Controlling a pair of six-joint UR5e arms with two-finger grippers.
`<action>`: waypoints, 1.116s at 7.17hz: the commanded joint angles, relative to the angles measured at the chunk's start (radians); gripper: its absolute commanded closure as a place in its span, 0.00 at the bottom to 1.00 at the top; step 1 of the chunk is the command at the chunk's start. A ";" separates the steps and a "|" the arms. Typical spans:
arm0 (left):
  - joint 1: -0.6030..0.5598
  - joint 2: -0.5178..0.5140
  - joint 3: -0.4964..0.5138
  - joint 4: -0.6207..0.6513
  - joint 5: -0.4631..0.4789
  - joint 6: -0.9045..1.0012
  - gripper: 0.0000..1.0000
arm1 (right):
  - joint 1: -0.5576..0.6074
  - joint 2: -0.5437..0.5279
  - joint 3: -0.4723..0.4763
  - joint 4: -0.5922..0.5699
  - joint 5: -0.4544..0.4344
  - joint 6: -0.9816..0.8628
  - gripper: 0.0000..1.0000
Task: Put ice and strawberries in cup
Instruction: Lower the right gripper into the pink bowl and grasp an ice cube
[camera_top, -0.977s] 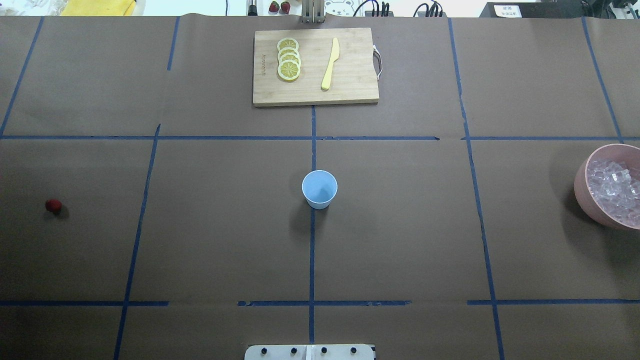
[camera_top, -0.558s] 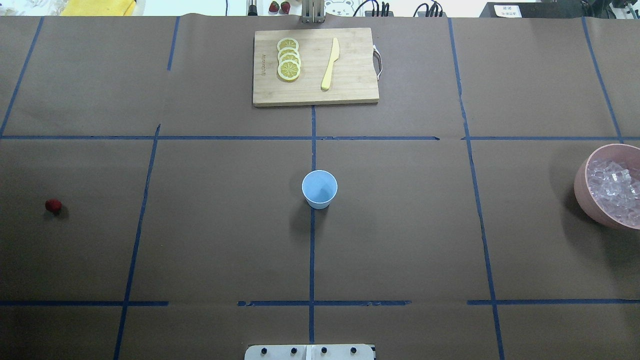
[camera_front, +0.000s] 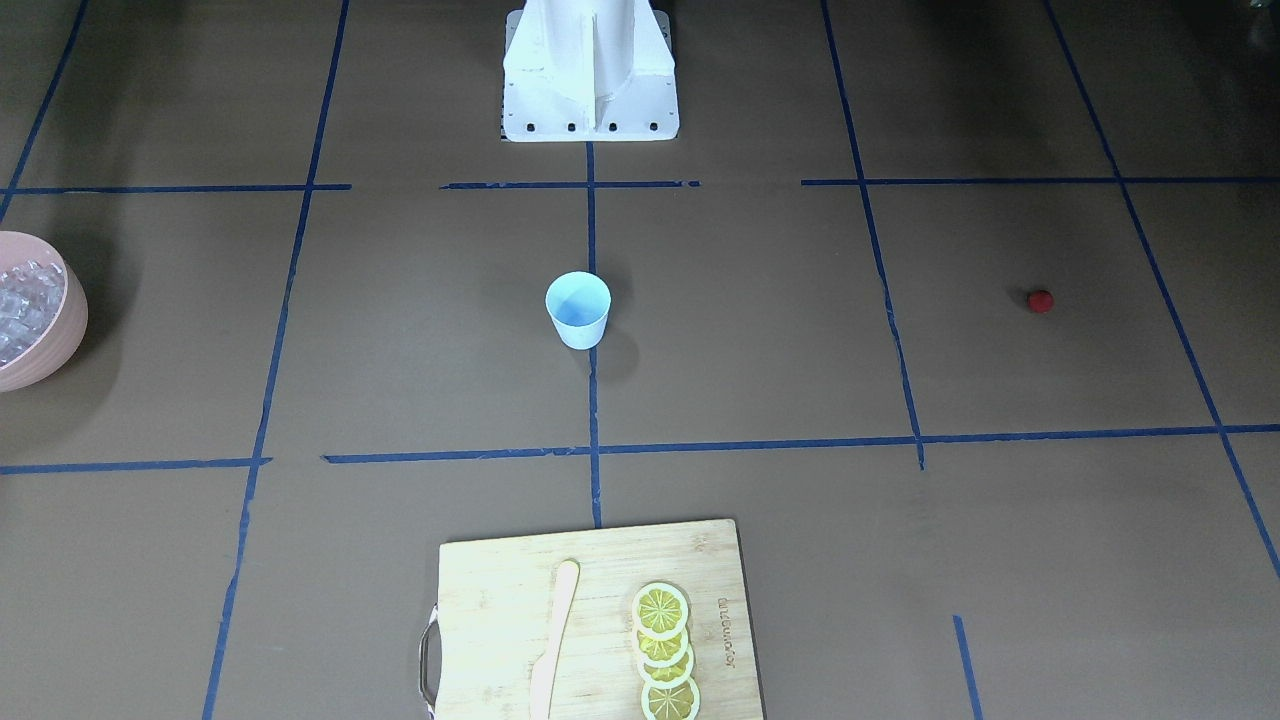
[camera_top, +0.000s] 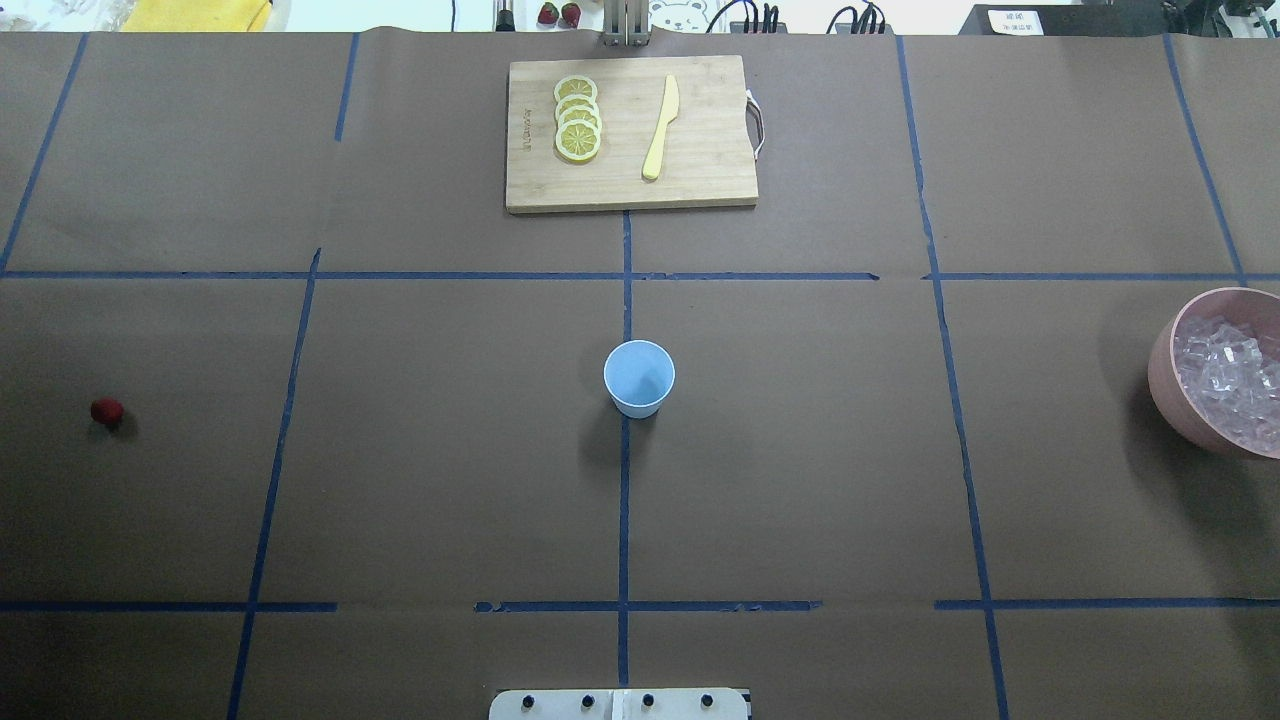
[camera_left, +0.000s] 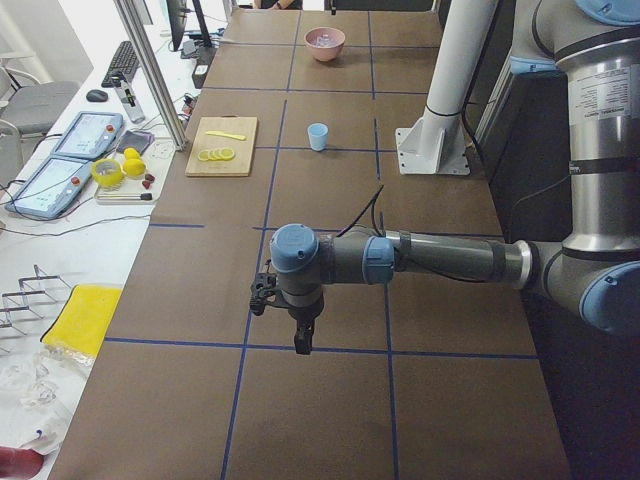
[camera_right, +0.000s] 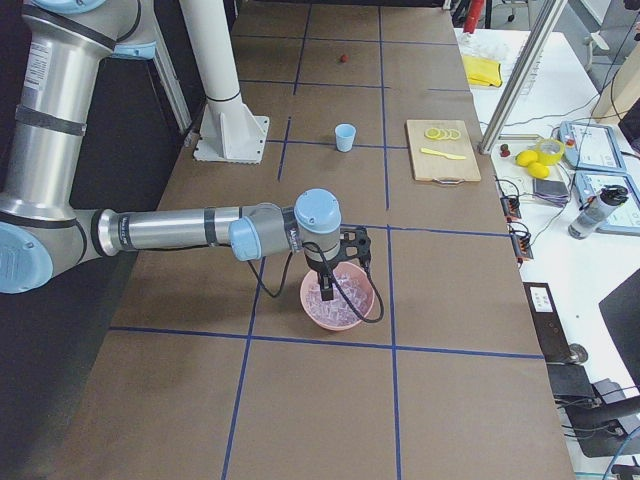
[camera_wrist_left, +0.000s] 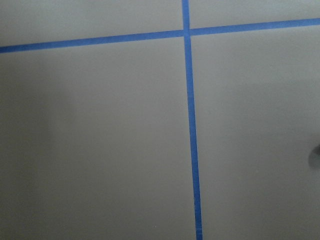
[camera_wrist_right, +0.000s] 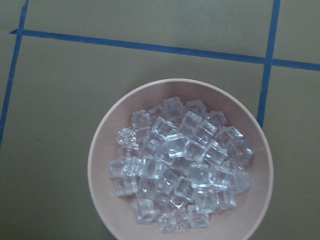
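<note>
While ice (camera_wrist_right: 180, 160) fills pink bowl (camera_wrist_right: 98, 165), cup (camera_top: 638, 405) shows bare bottom; left hand (camera_left: 302, 343), right hand (camera_right: 328, 291): cannot tell.

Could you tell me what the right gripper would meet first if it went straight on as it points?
Most likely the ice heaped in the pink bowl: the right gripper points down over it, though its height above is unclear.
</note>
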 joint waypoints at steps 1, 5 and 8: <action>0.001 0.000 0.000 -0.004 0.000 -0.001 0.00 | -0.109 -0.001 0.005 0.108 -0.068 0.224 0.02; 0.001 0.000 0.000 -0.003 0.000 0.001 0.00 | -0.214 -0.001 -0.003 0.132 -0.089 0.468 0.13; 0.001 0.000 0.000 -0.003 -0.021 -0.001 0.00 | -0.240 0.004 -0.056 0.132 -0.159 0.476 0.13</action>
